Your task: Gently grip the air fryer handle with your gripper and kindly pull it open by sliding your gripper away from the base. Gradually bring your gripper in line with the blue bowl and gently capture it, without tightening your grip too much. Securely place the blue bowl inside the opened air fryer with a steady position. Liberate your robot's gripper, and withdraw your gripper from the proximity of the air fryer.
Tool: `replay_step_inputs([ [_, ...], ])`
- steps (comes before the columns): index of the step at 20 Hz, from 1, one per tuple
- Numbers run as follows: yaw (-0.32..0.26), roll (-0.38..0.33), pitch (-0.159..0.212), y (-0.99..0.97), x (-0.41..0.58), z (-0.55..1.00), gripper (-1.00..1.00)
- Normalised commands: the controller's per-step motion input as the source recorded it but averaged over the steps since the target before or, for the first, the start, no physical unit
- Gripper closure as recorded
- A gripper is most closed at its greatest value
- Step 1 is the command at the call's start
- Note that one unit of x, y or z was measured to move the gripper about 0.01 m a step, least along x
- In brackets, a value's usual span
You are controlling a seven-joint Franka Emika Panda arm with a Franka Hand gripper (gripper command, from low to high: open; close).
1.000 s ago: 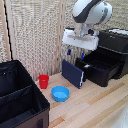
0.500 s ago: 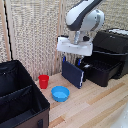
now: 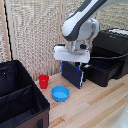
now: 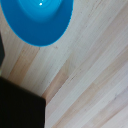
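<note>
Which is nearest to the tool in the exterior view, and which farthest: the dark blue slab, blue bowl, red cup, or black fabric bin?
Measured from the tool, whose fingers are not clearly visible:
1. Dark blue slab, right beneath it.
2. Blue bowl, lower, toward the exterior view's left.
3. Red cup, further left, by the wall; close to the bowl's rank.
4. Black fabric bin, far left.
</note>
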Motion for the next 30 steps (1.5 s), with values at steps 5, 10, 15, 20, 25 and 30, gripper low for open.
replay_step_inputs([
  [5, 0.247, -0.174, 0.0, 0.01, -0.017, -0.49, -1.0],
  [10, 0.243, -0.064, 0.0, 0.2, 0.0, -0.48, -1.0],
  [15, 0.211, -0.016, 0.0, 0.37, 0.0, -0.44, -1.0],
  [20, 0.232, -0.157, -0.016, 0.07, 0.0, -0.35, -1.0],
  [25, 0.251, -0.21, -0.072, -0.05, -0.067, -0.18, -1.0],
  [30, 0.087, -0.075, -0.065, 0.0, -0.087, -0.01, 1.0],
])
